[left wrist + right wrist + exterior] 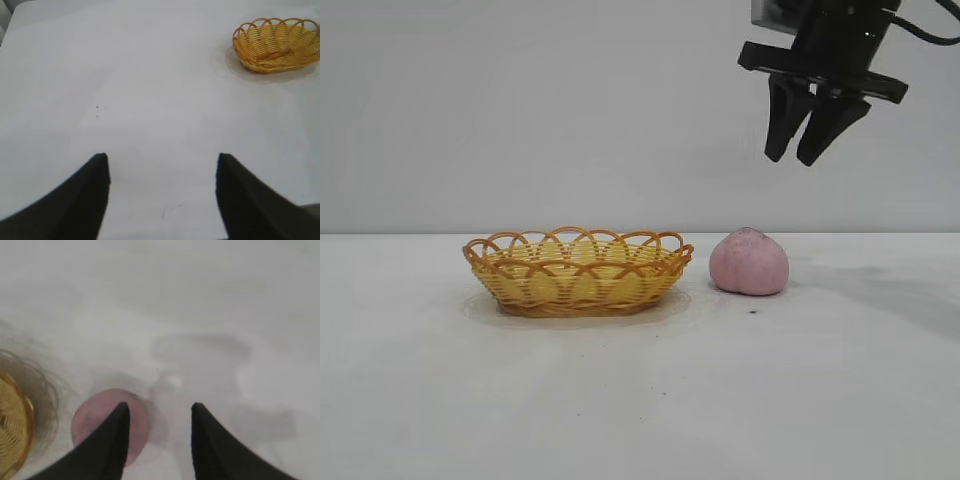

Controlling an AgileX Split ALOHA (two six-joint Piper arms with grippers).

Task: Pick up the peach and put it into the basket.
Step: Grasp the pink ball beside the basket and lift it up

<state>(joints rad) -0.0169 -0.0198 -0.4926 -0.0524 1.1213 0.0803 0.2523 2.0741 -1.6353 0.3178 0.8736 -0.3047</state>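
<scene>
The pale-pink peach (749,262) rests on the white table just right of the yellow wicker basket (578,271), a small gap between them. My right gripper (804,158) hangs open and empty high above the peach, a little to its right. In the right wrist view the peach (90,422) lies below, partly behind one finger of the gripper (159,407), with the basket's edge (12,425) beside it. My left gripper (161,159) is open and empty over bare table, far from the basket (276,46); it is out of the exterior view.
The white table (640,400) stretches wide in front of and around both objects. A plain light wall stands behind. A few tiny dark specks (752,311) lie on the tabletop near the peach.
</scene>
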